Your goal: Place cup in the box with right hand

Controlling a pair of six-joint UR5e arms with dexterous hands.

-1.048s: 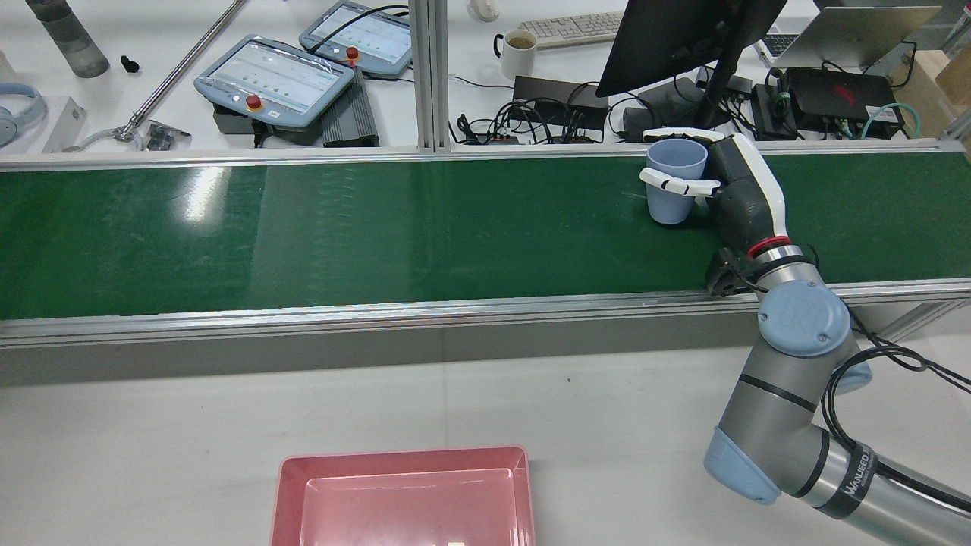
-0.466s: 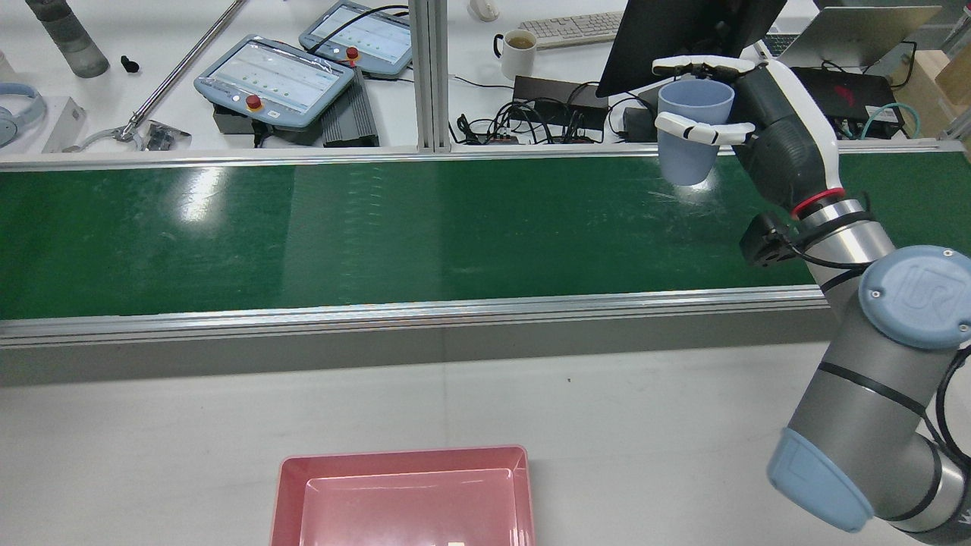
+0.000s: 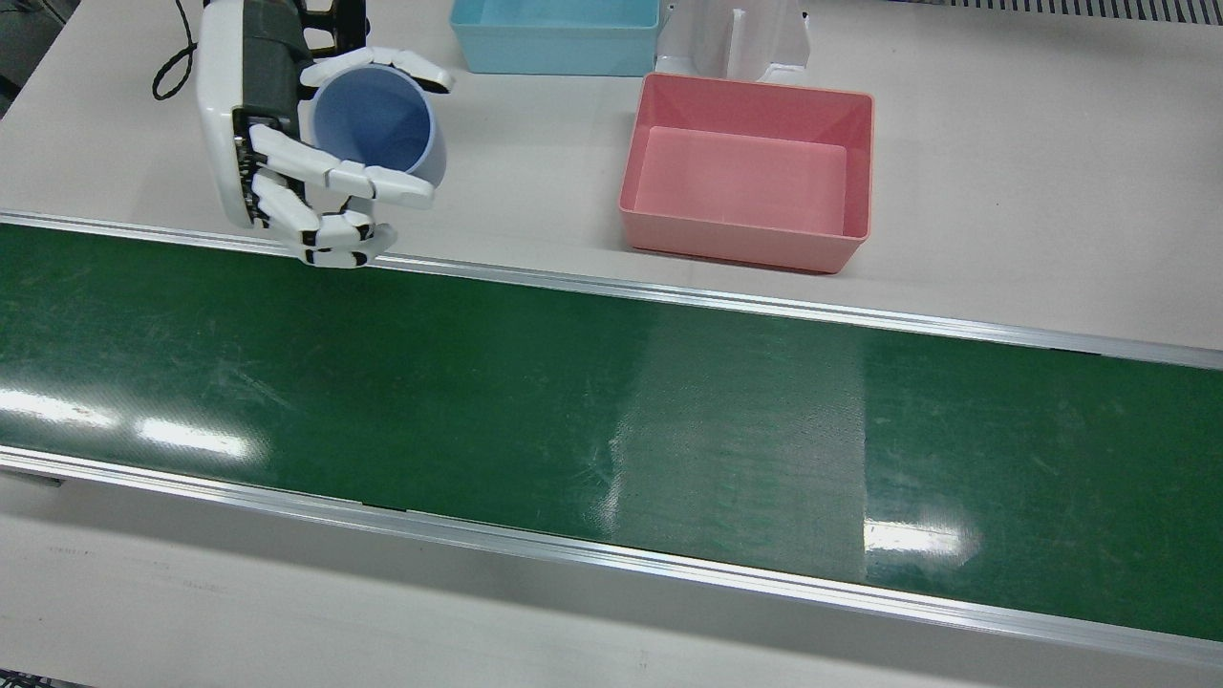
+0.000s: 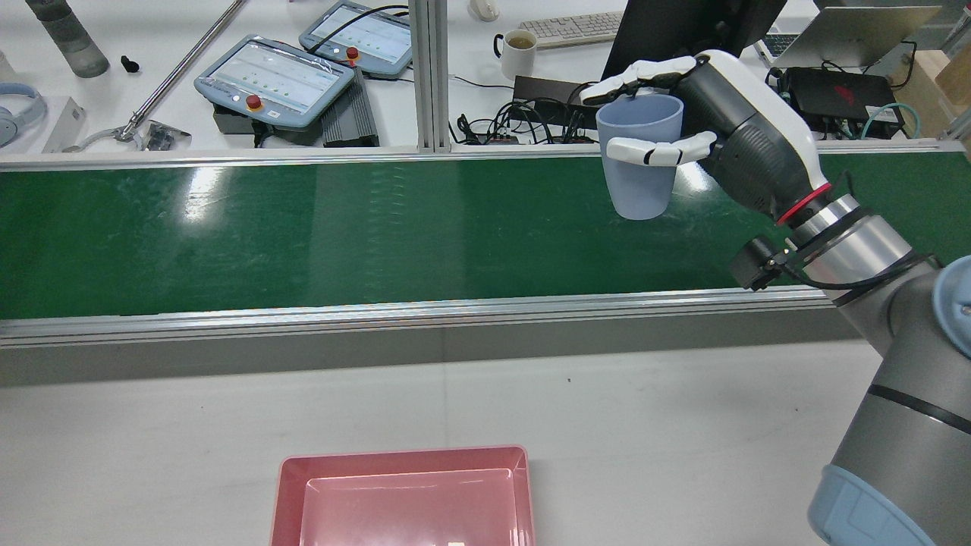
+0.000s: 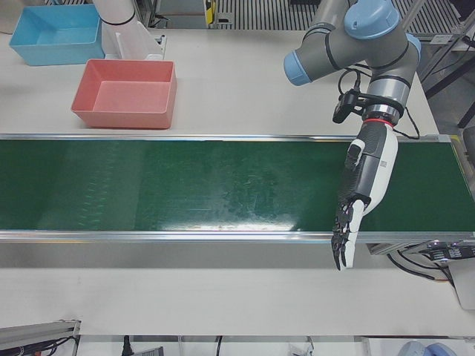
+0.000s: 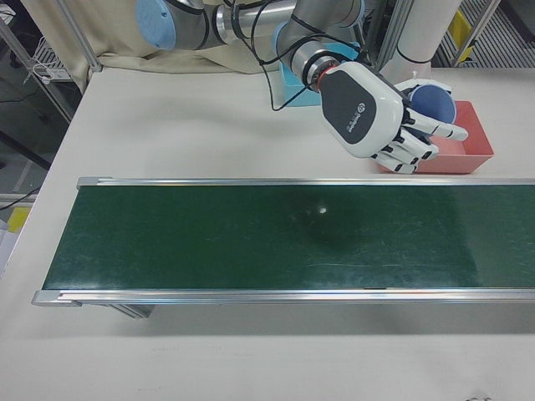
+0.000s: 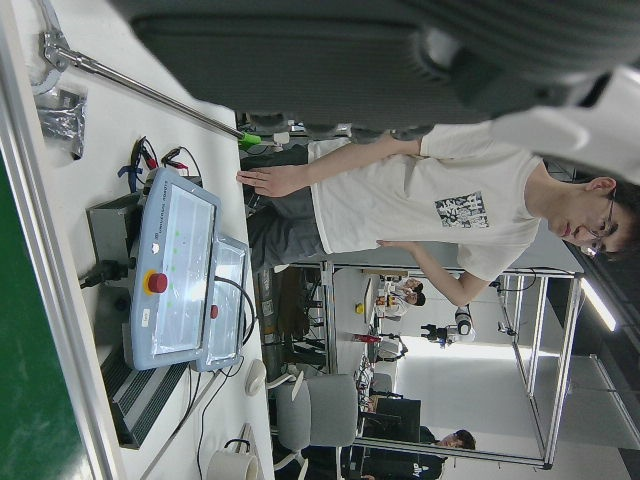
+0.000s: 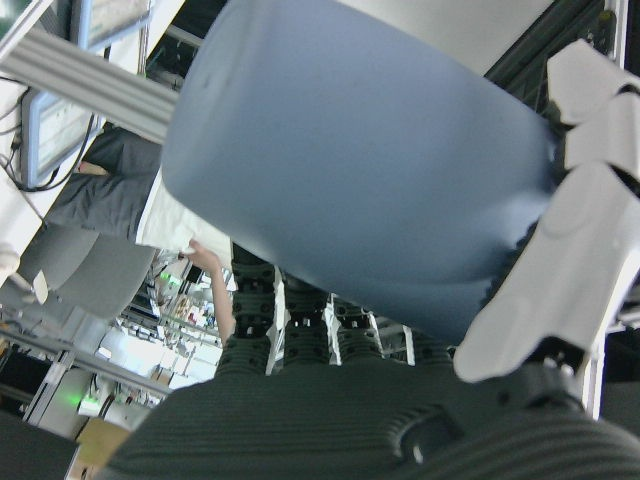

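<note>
Front view: the right hand [image 3: 287,143] is wrapped around a pale blue cup [image 3: 377,119], upright and empty, held in the air over the white table [image 3: 1003,143] beside the green belt [image 3: 573,411]. The pink box [image 3: 750,172] is empty — well apart.

Rear view: cup [image 4: 639,155] held above the belt.

Left-front view only: the left hand [image 5: 364,189] hangs over the belt's end, fingers extended, holding nothing — and a blue bin [image 5: 56,33] sits beyond the box.

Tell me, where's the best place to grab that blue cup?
Around its side wall, coming from the side, as the right robot hand does now. The blue cup is upright, smooth and handleless, so fingers wrap its round body and leave the mouth open.
</note>
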